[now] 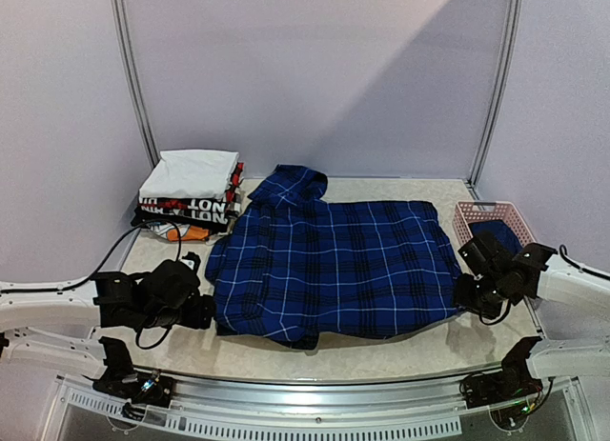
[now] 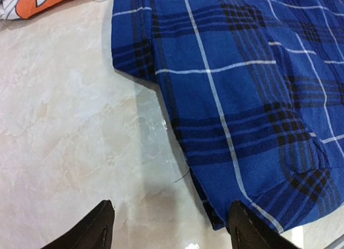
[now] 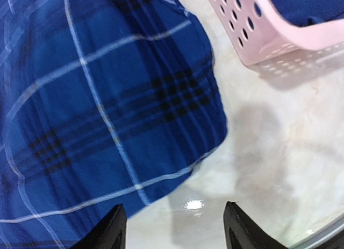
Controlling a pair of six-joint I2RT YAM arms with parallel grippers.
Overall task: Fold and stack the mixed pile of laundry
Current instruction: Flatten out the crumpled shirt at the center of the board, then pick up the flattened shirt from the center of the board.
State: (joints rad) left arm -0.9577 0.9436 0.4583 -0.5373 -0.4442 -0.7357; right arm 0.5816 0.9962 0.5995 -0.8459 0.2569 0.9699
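While flat, shirt [image 2: 252,98] beside left gripper [image 2: 172,208]

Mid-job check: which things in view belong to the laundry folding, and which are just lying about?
Job: dark-blue plaid fabric shirt, spread flat; navy fabric garment lying in the pink plastic lattice basket; folded stack of white and black red-lettered garments; orange-and-white cloth at the bottom of that stack.
Lying about: that basket itself.
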